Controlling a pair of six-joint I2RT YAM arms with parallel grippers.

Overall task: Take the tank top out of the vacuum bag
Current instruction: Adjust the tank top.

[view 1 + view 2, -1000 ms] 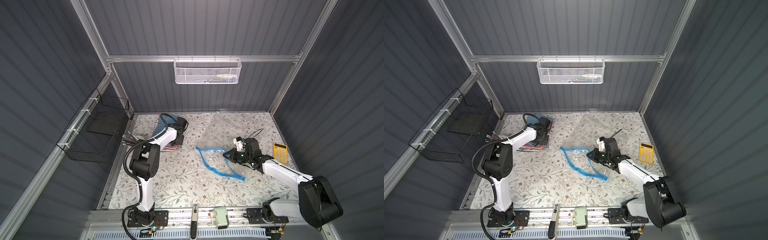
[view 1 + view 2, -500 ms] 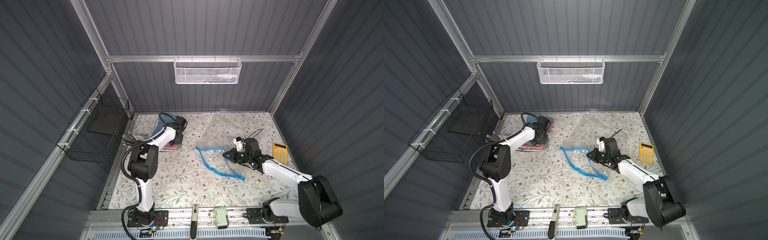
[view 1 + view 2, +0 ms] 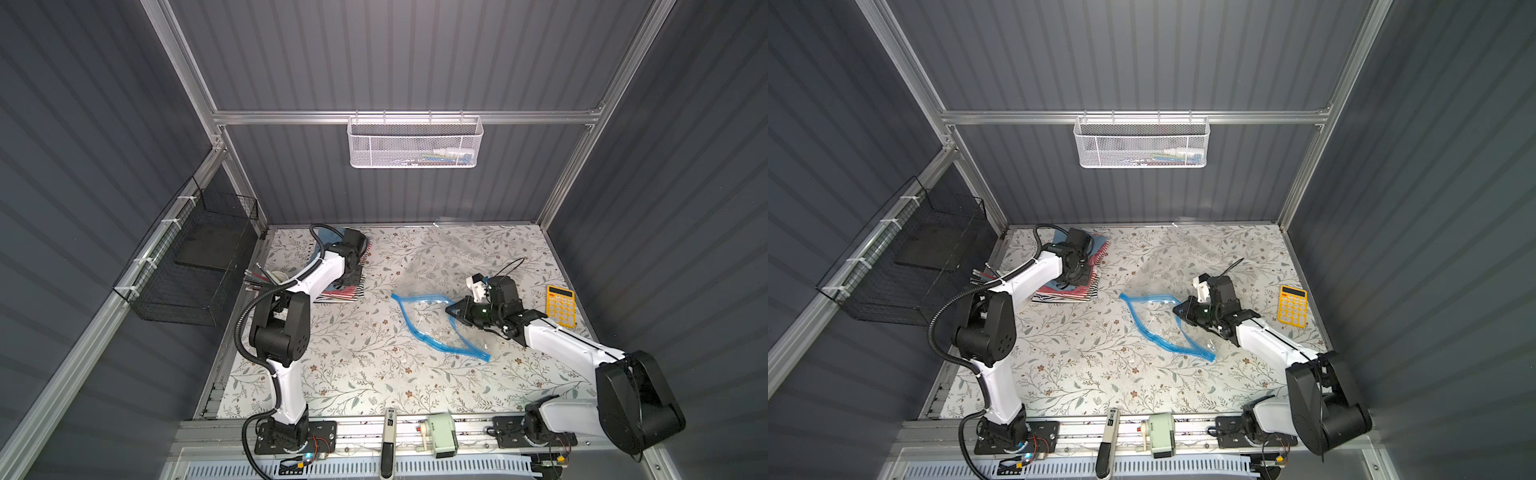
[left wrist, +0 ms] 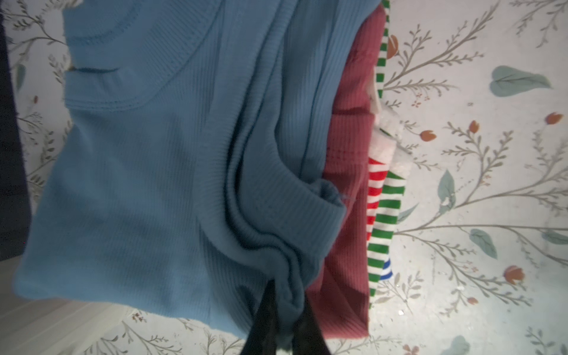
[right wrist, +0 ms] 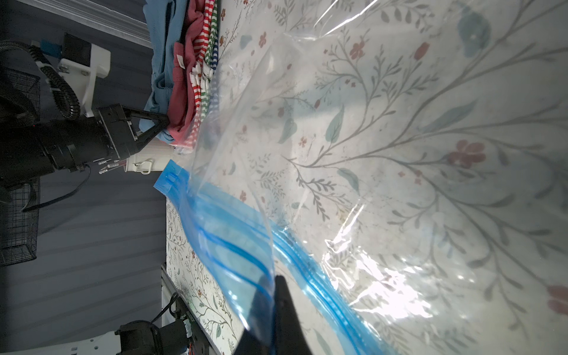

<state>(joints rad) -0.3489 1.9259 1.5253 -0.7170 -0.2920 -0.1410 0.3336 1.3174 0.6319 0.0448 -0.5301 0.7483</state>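
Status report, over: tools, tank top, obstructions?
Left tool shut on blue tank top atop clothes pile. Right tool shut on vacuum bag zip edge. Bag looks empty. No obstruction seen.

A floral-print table (image 3: pixel 353 365) carries a clear vacuum bag (image 3: pixel 428 309), its blue zip strip gaping near the centre. A pile of folded clothes (image 3: pixel 345 293) lies toward the far left corner, a yellow calculator (image 3: pixel 561 305) by the right edge and a white cup (image 3: pixel 277 276) of pens at the left edge.
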